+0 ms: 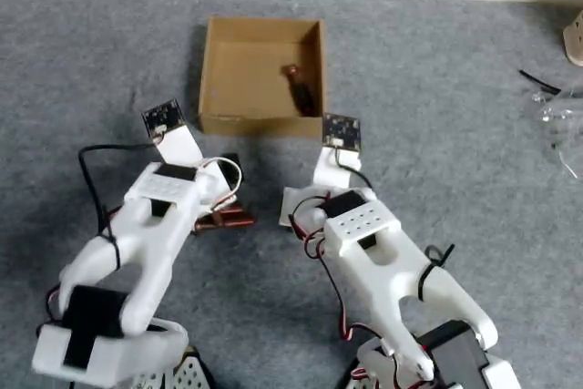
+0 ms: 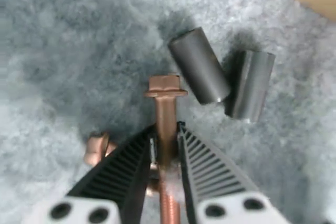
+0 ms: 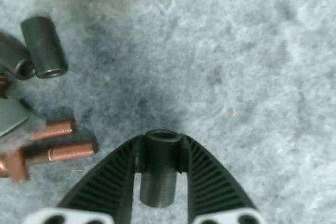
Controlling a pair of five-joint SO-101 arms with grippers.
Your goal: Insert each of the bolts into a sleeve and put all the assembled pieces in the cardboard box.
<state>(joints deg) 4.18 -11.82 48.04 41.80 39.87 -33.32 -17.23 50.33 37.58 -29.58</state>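
Left gripper (image 2: 166, 132) was clamped on a copper bolt (image 2: 166, 106), with its head near two loose sleeves (image 2: 199, 65) on the carpet (image 2: 63, 35). Right gripper (image 3: 160, 142) was clamped on a dark sleeve (image 3: 158, 177). One assembled piece (image 1: 299, 88) lay inside the cardboard box (image 1: 255, 123).
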